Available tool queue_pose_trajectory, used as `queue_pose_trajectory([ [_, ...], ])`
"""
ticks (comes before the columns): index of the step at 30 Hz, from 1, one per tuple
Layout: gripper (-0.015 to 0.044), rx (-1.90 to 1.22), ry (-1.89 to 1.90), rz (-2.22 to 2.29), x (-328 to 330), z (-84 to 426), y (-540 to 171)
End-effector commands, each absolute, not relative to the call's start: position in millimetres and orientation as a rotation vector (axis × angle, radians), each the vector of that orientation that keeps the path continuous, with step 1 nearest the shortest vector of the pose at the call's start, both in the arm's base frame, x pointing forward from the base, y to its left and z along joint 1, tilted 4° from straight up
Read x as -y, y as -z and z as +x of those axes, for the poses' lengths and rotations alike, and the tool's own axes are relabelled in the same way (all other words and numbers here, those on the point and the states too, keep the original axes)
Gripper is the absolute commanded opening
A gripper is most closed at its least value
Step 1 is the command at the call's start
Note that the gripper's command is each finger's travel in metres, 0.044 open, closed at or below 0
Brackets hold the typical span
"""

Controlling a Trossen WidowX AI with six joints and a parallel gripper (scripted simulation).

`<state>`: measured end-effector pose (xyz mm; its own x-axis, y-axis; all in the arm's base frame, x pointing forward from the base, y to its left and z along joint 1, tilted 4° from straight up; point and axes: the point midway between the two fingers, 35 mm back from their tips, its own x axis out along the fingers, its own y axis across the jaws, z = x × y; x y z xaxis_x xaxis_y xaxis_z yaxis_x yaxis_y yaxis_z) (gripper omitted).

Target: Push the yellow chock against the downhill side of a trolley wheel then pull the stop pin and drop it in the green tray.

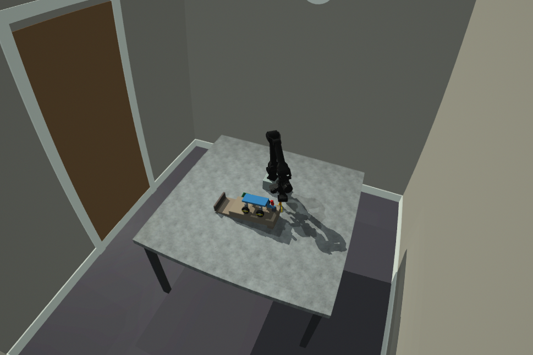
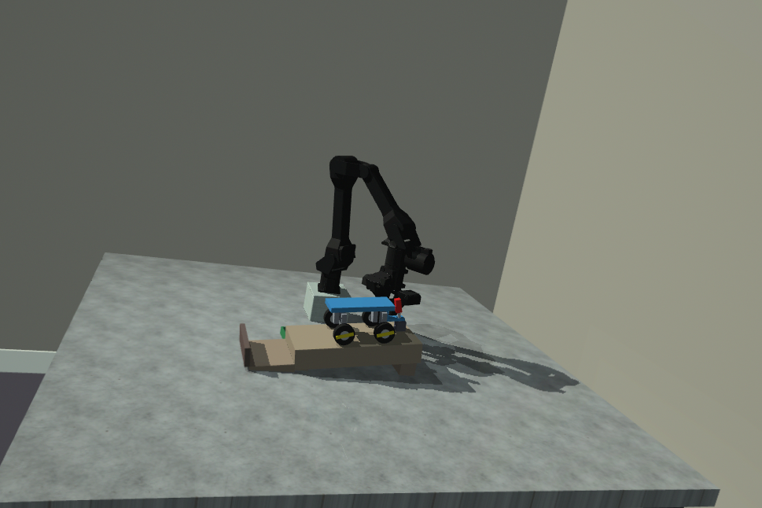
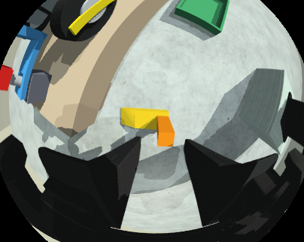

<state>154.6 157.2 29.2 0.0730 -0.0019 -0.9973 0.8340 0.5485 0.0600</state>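
The trolley has a blue deck and black wheels and stands on the tan ramp. The red-headed stop pin stands upright at its uphill end. The yellow chock with its orange handle lies on the table beside the ramp's uphill end, hidden in the exterior view. My gripper is partly open and empty, pointing down above the chock; the handle shows between and beyond the fingertips. The green tray sits beyond the ramp.
The arm's pale base block stands behind the ramp. A brown end wall rises at the ramp's downhill end. The ramp edge and the trolley's uphill end are close to the gripper's side.
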Motion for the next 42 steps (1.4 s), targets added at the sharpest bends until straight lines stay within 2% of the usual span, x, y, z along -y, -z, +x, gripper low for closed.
queue_pose_trajectory([
  [1, 0.0190, -1.360, 0.741, 0.781, -154.8, 154.3, -21.2],
  [33, 0.0190, -1.360, 0.741, 0.781, -153.7, 156.3, 12.8],
  [37, 0.0085, -1.363, 0.740, 0.789, -155.7, 156.8, 10.0],
  [42, 0.0052, -1.363, 0.740, 0.789, -155.7, 156.8, 10.0],
])
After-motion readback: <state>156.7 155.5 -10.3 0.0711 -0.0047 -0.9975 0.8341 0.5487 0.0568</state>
